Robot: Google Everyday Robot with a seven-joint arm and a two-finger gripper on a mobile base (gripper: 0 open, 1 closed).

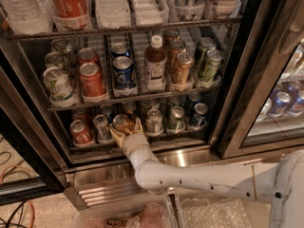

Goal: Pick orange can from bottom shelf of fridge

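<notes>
The claw (126, 128) is in at the bottom shelf (164, 137) of the fridge (237, 80), fingers either side of the orange can (122, 122), not yet clamped on it.

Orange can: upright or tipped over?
Upright: the orange can stands on the bottom shelf, silver lid facing up, with the gripper reaching around it.

A smooth, glossy white tubular arm (204, 182) is seen, built of rounded segments that are joined at a bulbous elbow. Small dark screw holes are dotted along its forearm, and thin seam lines are marked across the wider section near the right edge. A paler, ringed wrist (135, 148) is fitted to a tan-coloured gripper (126, 129), which is placed at the front of the dark metal bottom shelf (164, 139).
</notes>
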